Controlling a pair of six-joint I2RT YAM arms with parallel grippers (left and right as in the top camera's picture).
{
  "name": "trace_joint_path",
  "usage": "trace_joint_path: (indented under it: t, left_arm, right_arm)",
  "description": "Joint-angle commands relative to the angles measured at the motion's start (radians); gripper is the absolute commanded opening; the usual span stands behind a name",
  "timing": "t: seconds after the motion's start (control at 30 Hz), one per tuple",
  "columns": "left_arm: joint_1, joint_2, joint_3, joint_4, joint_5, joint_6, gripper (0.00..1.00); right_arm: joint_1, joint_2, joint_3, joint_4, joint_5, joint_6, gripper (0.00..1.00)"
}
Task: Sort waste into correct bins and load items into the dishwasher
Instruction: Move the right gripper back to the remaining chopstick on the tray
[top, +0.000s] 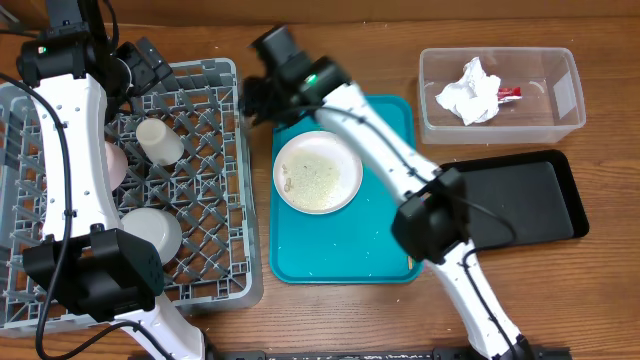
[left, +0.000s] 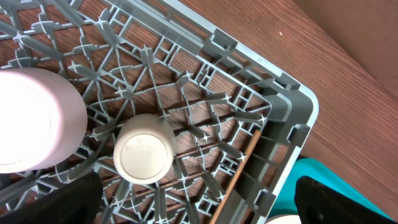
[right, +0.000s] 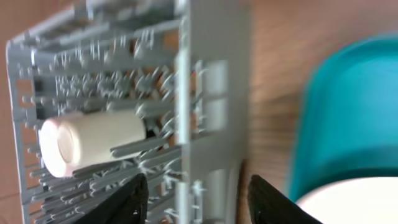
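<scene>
**Right claw (right: 196, 199) open and empty by the rack wall**

Its jaws stand partly apart with nothing between them, just outside the grey dish rack (top: 215, 75) on the side that faces the teal tray (top: 385, 250). The left claw (left: 196, 186) gapes wide and empty over the rack's corner. Inside the rack rest the white cup (top: 158, 140) and a chopstick (left: 239, 174). The crumb-strewn white plate (top: 318, 172) sits on the teal tray.

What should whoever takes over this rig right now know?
Left tool: open, empty, over the rack.
Right tool: open, empty, at the rack's wall.
In rack: cup, pink bowl, white bowl, chopstick.
In tub: napkin, wrapper.
To do: plate with crumbs sits on the teal tray; bin crumbs, probably in the black tray, then rack plate.
</scene>
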Motion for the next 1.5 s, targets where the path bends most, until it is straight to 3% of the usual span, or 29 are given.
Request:
trace_joint_path:
  t: [0.0,0.3,0.57,0.93,1.47]
  left_arm:
    - [-0.003,0.002,0.006,0.003,-0.009,-0.017,1.0]
    - [-0.003,0.002,0.006,0.003,-0.009,-0.017,1.0]
    - [-0.003,0.002,0.006,0.003,-0.009,-0.017,1.0]
    - [-0.003,0.002,0.006,0.003,-0.009,-0.017,1.0]
    - [-0.003,0.002,0.006,0.003,-0.009,-0.017,1.0]
  right_arm:
    - [-0.098,-0.158,0.011,-0.047,0.058,-0.11,0.56]
    - [-0.278,-0.208,0.007,-0.429,0.116,-0.342,0.59]
    - [-0.296,-0.208,-0.058,-0.676,0.222,-0.347,0.49]
    - [-0.276,-0.208,-0.431,-0.676,0.254,-0.283,0.38]
    - [-0.276,-0.208,-0.594,-0.669,0.238,-0.28,0.43]
